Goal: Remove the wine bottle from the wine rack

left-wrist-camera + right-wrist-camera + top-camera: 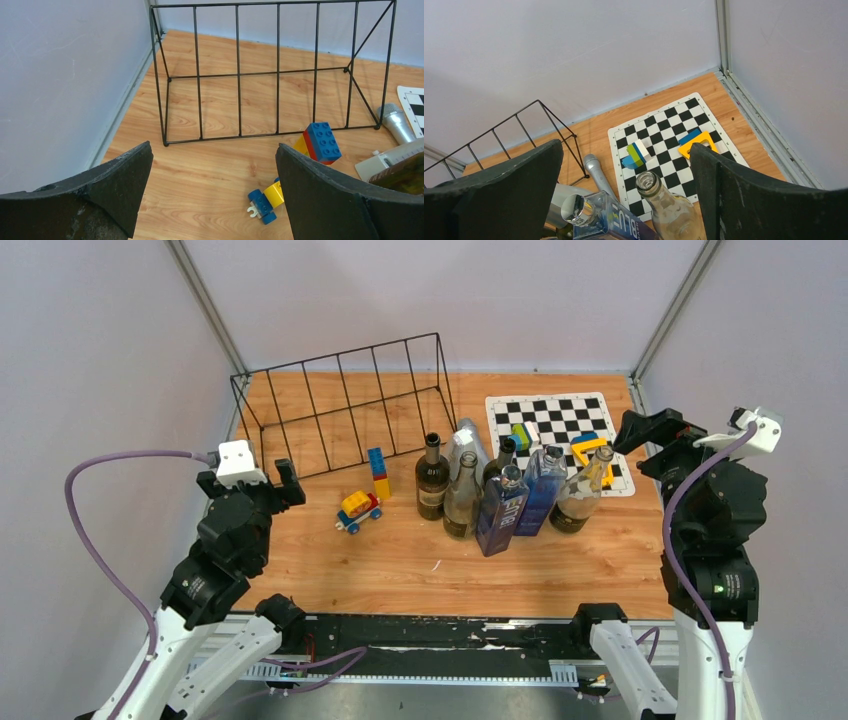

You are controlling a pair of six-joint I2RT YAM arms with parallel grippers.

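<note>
Jaws gape wide, empty, on left end effector [212,150], aimed at wine rack [238,75], and right end effector [626,147], tilted toward bottles [666,205].

black wire wine rack [344,410] at far left, dark wine bottle [432,480] upright near its right end

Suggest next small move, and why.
I'd likely make no reach: the wine rack shows no bottle in any slot, the bottles stand clustered on the table beside it, and the left end effector and right end effector are open, empty.
</note>
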